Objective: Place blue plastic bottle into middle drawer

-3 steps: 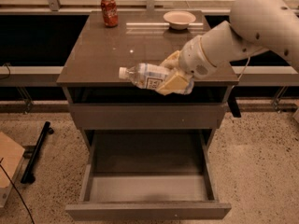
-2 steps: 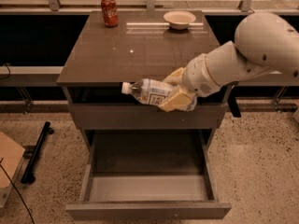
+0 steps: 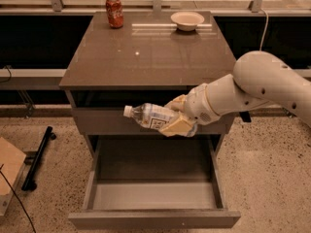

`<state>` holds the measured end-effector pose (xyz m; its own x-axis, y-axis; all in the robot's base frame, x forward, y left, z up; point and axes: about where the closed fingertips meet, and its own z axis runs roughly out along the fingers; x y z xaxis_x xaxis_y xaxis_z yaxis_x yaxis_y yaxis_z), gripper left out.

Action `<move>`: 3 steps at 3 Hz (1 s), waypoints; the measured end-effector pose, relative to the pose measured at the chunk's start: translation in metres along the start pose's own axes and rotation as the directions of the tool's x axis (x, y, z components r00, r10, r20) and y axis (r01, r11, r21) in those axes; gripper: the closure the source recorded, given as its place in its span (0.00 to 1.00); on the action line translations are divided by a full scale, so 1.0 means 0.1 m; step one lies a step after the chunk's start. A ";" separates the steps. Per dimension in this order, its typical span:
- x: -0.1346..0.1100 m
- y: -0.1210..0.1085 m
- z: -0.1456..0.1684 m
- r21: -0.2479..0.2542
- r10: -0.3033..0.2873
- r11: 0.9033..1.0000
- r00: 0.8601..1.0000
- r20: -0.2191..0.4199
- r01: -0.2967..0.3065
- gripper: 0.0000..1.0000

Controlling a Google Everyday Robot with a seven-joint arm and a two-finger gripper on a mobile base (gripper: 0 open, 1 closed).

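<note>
The blue plastic bottle (image 3: 148, 115) is a clear bottle with a white cap and a blue-and-white label. It lies on its side in the air, cap pointing left, in front of the upper drawer front. My gripper (image 3: 176, 116) is shut on the bottle's right half, with tan fingers (image 3: 176, 125) above and below it. The white arm reaches in from the right. The middle drawer (image 3: 155, 195) is pulled open below, its pale grey floor bare. The bottle hangs above the drawer's back part.
A red soda can (image 3: 114, 11) stands at the back left of the cabinet top (image 3: 146, 57). A white bowl (image 3: 187, 20) sits at the back right. A black bar (image 3: 38, 157) and a cardboard piece (image 3: 8, 166) lie on the floor at left.
My gripper has carried the bottle off the cabinet top, forward and down, to hang in front of the upper drawer front above the open drawer.
</note>
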<state>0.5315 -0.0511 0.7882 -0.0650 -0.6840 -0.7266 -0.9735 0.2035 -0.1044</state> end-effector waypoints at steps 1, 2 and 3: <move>0.14 0.00 0.25 -0.015 0.016 1.000 1.000 0.007 -0.016 1.00; 0.35 0.01 0.47 -0.027 0.039 0.999 0.999 0.017 -0.038 1.00; 0.62 0.00 0.73 -0.031 0.058 0.998 0.998 0.038 -0.057 1.00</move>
<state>0.5432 -0.0423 0.6939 -0.1127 -0.6440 -0.7567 -0.9745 0.2202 -0.0422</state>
